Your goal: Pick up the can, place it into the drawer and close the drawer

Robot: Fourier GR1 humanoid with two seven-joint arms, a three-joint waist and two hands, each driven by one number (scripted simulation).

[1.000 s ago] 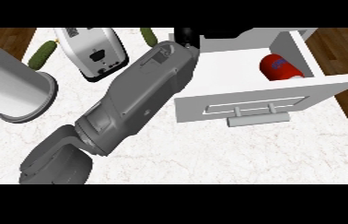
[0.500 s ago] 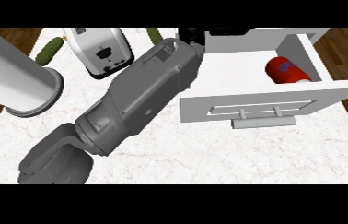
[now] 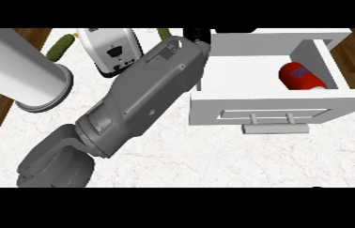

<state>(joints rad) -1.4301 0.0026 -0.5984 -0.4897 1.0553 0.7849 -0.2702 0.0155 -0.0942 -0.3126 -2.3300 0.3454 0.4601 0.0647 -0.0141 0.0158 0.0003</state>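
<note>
The can [image 3: 299, 77] lies on its side inside the open drawer [image 3: 263, 110], by its right wall. Risk: the left forearm [image 3: 145, 95] runs just beside the drawer's left wall, so a closing move from here may snag that wall, and the can may roll. The left hand [image 3: 197, 34] shows only as a dark edge near the rear corner. Released or clenched cannot be told.

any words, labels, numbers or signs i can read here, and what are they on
No text here can be read.
Red can in the drawer: a blue mark on its side, too blurred to read.
White appliance: small marks on its dark panel, too small to read.
</note>
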